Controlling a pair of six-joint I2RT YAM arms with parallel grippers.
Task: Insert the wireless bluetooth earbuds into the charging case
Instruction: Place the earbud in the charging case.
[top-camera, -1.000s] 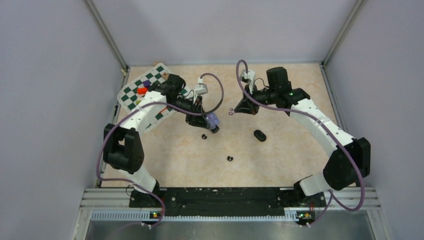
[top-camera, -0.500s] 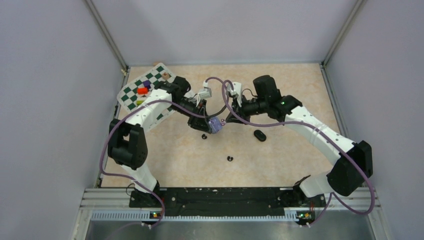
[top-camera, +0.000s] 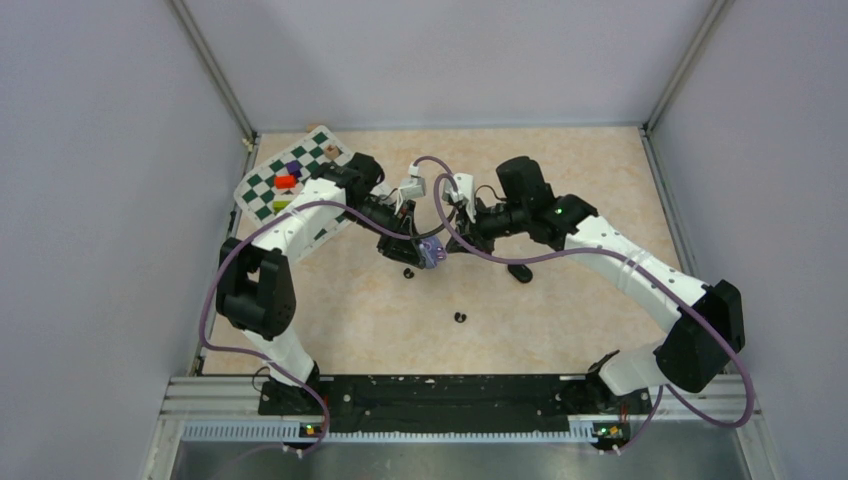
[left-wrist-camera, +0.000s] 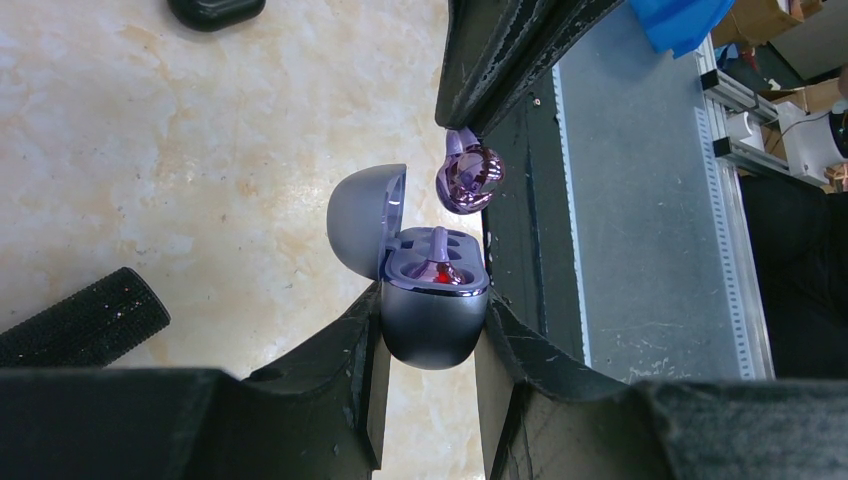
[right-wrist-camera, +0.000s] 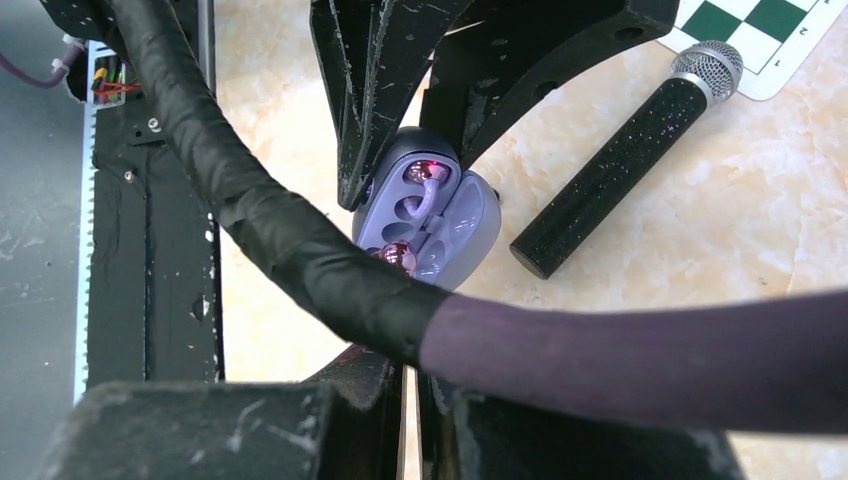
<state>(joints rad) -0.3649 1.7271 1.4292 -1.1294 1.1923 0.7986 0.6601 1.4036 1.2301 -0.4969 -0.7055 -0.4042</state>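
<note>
My left gripper (left-wrist-camera: 432, 300) is shut on the pale purple charging case (left-wrist-camera: 433, 335), whose lid stands open. One pale purple earbud (left-wrist-camera: 440, 262) sits in a well by a red light. My right gripper (top-camera: 452, 241) is shut on the second purple earbud (left-wrist-camera: 468, 178) and holds it just above the open case; this bud also shows in the right wrist view (right-wrist-camera: 397, 258), partly behind a cable. The case also shows there (right-wrist-camera: 455, 225) and in the top view (top-camera: 430, 252). Two black earbuds (top-camera: 408, 272) (top-camera: 460, 318) lie on the table.
A closed black case (top-camera: 519, 271) lies right of the grippers. A black microphone (right-wrist-camera: 620, 170) lies behind the case, its silver head at the chessboard (top-camera: 290, 180) in the back left. The left arm's black and purple cable (right-wrist-camera: 600, 350) crosses the right wrist view.
My right arm has swung left and brought its gripper with the purple bud up to the open case. My left gripper has shifted slightly toward the front with the case.
</note>
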